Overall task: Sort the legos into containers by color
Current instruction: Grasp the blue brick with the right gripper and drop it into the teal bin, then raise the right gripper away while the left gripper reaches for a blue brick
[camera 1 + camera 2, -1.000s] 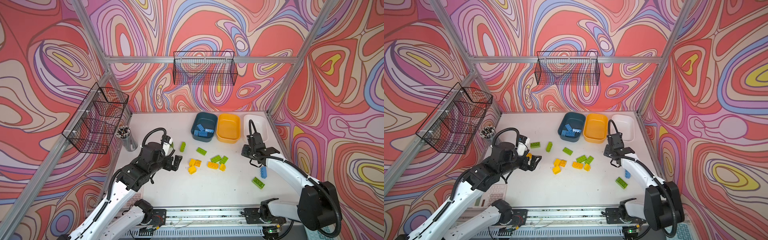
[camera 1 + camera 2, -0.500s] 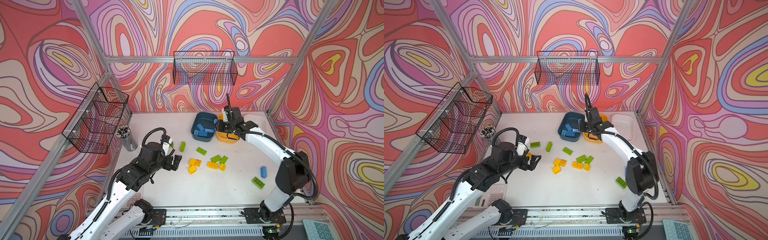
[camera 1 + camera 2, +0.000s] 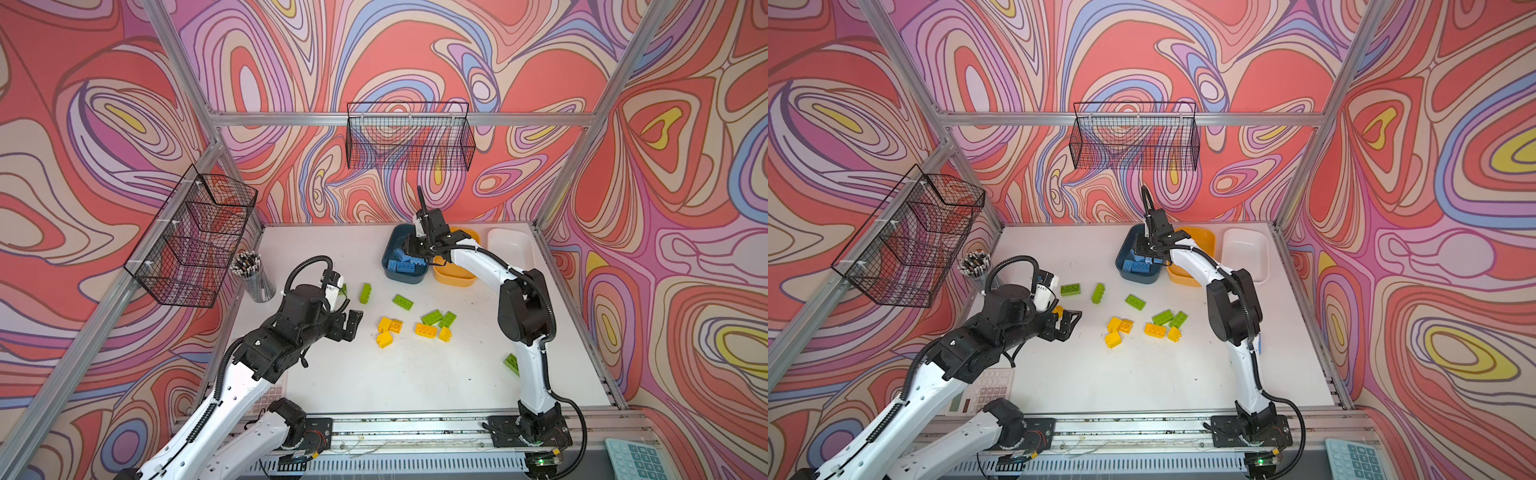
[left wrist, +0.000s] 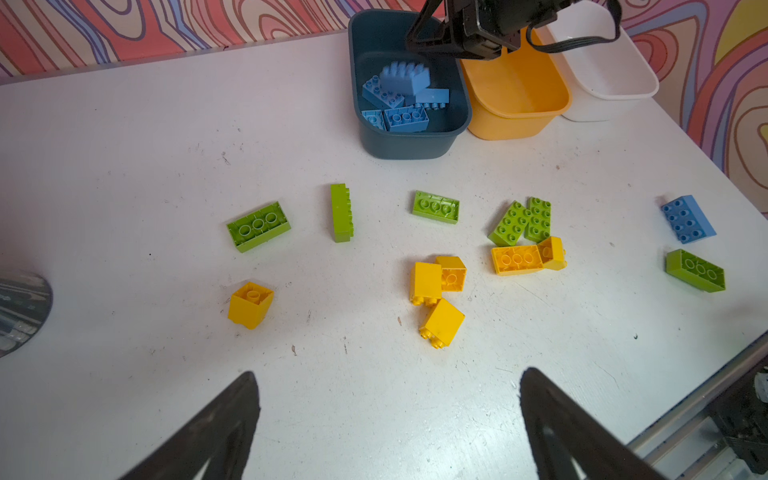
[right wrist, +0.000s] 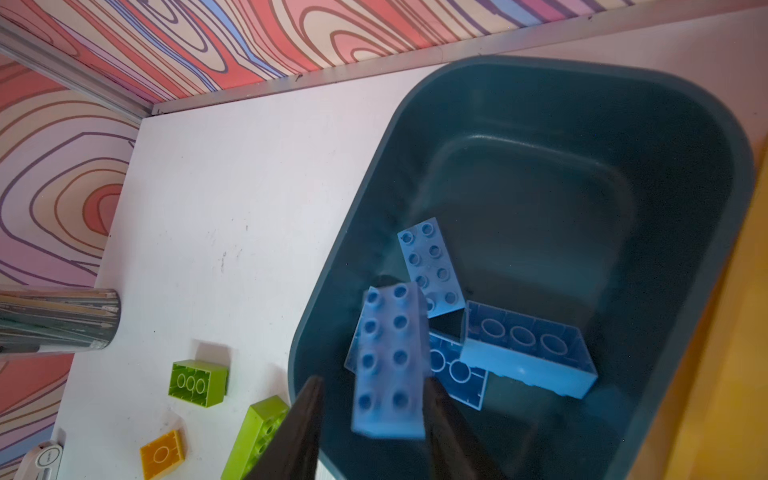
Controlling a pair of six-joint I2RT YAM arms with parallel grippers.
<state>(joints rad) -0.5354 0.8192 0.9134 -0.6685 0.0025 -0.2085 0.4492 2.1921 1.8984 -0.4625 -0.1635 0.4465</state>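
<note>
right gripper (image 5: 374,380) over teal tub (image 5: 540,116). fingers parted, blue brick (image 5: 390,361) between them, blurry, gap on one side, so loose, not pinched. other blues (image 5: 523,345) lying on tub floor.

yellow tub (image 4: 515,120) right beside teal, white tub (image 4: 602,83) next in row, all by back wall.

left gripper (image 4: 386,415) high over table (image 4: 124,145), fingers spread wide, gripping nothing.

greens (image 4: 257,226) and yellows (image 4: 426,282) scattered mid-table. stray blue (image 4: 688,218) sits off to the side, just beside a green.
</note>
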